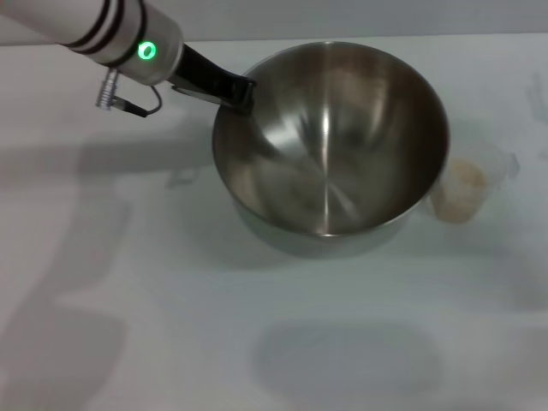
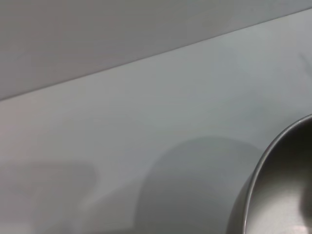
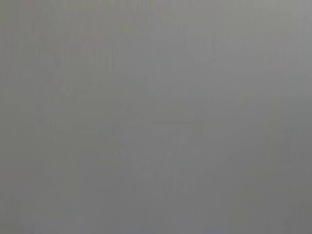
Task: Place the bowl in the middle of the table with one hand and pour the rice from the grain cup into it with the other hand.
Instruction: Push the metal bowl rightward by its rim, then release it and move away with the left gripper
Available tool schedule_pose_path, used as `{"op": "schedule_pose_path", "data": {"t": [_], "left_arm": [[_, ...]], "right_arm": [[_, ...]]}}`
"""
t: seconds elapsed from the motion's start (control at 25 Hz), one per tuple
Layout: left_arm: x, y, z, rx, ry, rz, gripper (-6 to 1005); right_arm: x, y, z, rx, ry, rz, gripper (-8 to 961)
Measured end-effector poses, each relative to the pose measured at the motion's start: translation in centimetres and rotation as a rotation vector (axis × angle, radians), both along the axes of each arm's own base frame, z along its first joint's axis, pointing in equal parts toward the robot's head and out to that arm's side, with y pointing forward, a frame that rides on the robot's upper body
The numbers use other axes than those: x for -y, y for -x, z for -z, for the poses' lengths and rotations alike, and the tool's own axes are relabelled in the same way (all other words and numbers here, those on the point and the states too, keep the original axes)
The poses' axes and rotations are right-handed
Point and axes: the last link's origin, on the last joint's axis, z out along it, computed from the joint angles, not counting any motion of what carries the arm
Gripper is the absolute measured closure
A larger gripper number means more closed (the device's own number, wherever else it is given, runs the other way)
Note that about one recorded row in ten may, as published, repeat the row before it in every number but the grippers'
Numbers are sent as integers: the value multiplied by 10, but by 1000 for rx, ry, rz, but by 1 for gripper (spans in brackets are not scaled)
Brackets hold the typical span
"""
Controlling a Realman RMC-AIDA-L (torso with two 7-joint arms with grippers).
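Now, step in hand: I judge this to be the bowl placement, with the pour not yet begun.
Left gripper (image 1: 242,92): my fingers are closed on the far-left rim of the bowl (image 1: 330,141); one finger looks to sit inside the wall and one outside, though the dark metal there makes it hard to be sure.
Bowl: it stretches away from my left fingers toward my right side and looks tilted, its mouth turned a little toward me, so it may not be resting flat on the table (image 1: 128,282).
Bowl contents: bare steel inside, no grains in it.
Grain cup (image 1: 462,190): it stands on the far side of the bowl from my left fingers, just beside the bowl's wall, upright, with the rice (image 1: 467,180) showing as a pale mass inside.
Right gripper: not visible in any view; I cannot tell where it is or how its fingers stand.
Next move, as I judge it: set the bowl level, let go of the rim, then bring my right hand to the cup.
Hidden or unclear: the right wrist view shows only flat grey; the left wrist view catches just an arc of the bowl's rim (image 2: 273,146) and none of my own fingers.
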Motion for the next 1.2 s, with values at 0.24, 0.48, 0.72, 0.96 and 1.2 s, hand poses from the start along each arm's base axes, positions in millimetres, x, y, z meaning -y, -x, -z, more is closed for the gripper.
{"op": "schedule_pose_path", "data": {"t": [0.24,0.48,0.72,0.96,1.2], "left_arm": [[-2,-4,13,-15,-7,24,973],[-3,3,25,-31,-15,27,966],[-3,10,29,-43,-16,22,960],[-1,16,32,-53,-11,13,954],[-1,19,33,-55,-9,3,948]], "right_arm": [[0,0,0,0,-1,-1,251],[1,-1,0,-1,-1,2,251],[2,-1,0,-1,-4,-1,250],[3,0,1,-3,-6,-3,251],[5,-2,2,-3,-5,0,251]]}}
